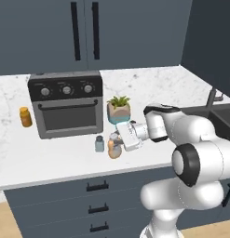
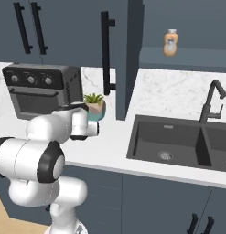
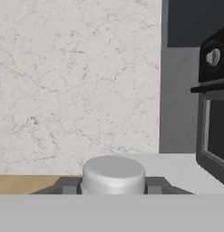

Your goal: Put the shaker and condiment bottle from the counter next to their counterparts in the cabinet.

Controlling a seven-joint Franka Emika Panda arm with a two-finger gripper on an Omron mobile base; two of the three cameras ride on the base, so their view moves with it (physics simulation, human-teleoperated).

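Observation:
The condiment bottle [image 1: 115,149], orange with a pale cap, stands at the counter's [image 1: 51,158] front, right of the small blue-grey shaker [image 1: 99,144]. My gripper [image 1: 118,142] reaches in from the right, level with the bottle's top. In the hand view the pale cap [image 3: 113,172] sits between the fingertips [image 3: 69,186], which press on both sides of it. The cabinet [image 2: 187,57] is open, its door [image 2: 132,59] swung out. The counterpart orange bottle [image 2: 170,43] stands on the cabinet's shelf. The yellow-green shaker is out of view.
A black toaster oven [image 1: 67,103] stands behind the shaker, with a potted plant [image 1: 118,109] to its right and a small orange jar [image 1: 25,117] to its left. A dark sink [image 2: 178,141] with a black faucet [image 2: 210,103] lies under the cabinet.

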